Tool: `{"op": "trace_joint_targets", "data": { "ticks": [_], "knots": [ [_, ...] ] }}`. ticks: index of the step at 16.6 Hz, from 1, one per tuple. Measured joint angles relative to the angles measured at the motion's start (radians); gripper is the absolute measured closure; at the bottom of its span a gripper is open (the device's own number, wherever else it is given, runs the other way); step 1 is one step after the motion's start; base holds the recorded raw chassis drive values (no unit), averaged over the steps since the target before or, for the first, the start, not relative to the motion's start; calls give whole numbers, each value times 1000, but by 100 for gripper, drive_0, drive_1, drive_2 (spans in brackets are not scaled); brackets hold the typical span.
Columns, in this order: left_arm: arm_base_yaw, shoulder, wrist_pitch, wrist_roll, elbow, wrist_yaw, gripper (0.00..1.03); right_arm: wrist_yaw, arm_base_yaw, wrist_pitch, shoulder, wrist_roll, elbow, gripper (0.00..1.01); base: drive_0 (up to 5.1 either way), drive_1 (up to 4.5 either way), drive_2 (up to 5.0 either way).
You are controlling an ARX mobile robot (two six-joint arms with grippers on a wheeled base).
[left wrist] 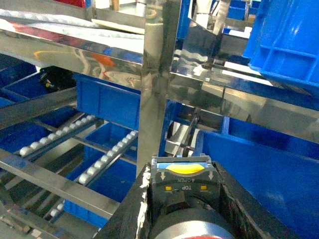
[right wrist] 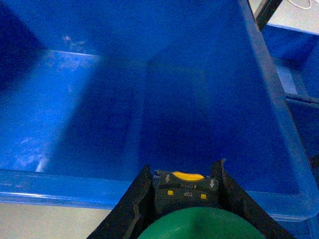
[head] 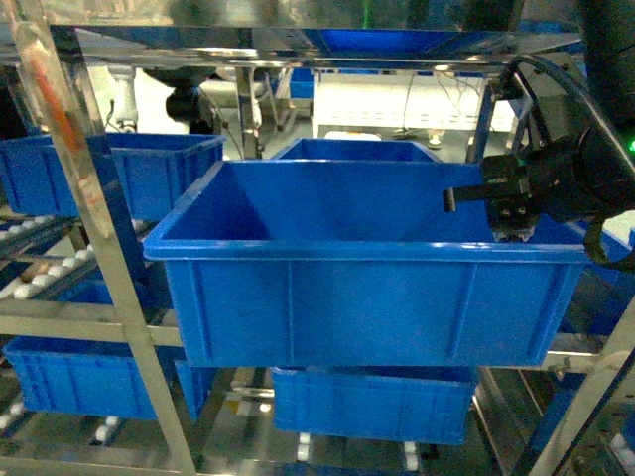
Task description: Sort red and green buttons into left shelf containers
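Observation:
My left gripper (left wrist: pixel 183 185) is shut on the red button (left wrist: pixel 183 183). I see its dark block base with a yellow tab and its silver collar; the red cap only peeks in at the bottom edge. It hangs in front of a steel post of the left shelf (left wrist: pixel 157 89). My right gripper (right wrist: pixel 185 191) is shut on the green button (right wrist: pixel 197 226), held above the inside of a large blue container (right wrist: pixel 124 99). In the head view the right gripper (head: pixel 514 220) hovers over the right end of that container (head: pixel 367 297). The left gripper is outside the head view.
More blue bins sit on the rack: one behind (head: pixel 357 151), one on the left (head: pixel 149 169), two on the lower level (head: pixel 372 402) (head: pixel 89 382). White roller tracks (left wrist: pixel 104 159) run between shiny rails. A smooth steel upright (head: pixel 109 268) stands front left.

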Motion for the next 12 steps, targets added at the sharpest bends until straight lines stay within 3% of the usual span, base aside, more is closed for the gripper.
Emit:
{"op": "trace_joint_targets", "data": {
  "ticks": [7,10,12],
  "knots": [
    [0,0,0,0,0,0,75,16,-10,32,-57,-2,-84,72,0,0,0],
    [0,0,1,0,0,0,75,20,-15,20,9,-6,-10,72,0,0,0],
    [0,0,0,0,0,0,75,25,-14,-2,71,-29,90,72,0,0,0]
  ]
}}
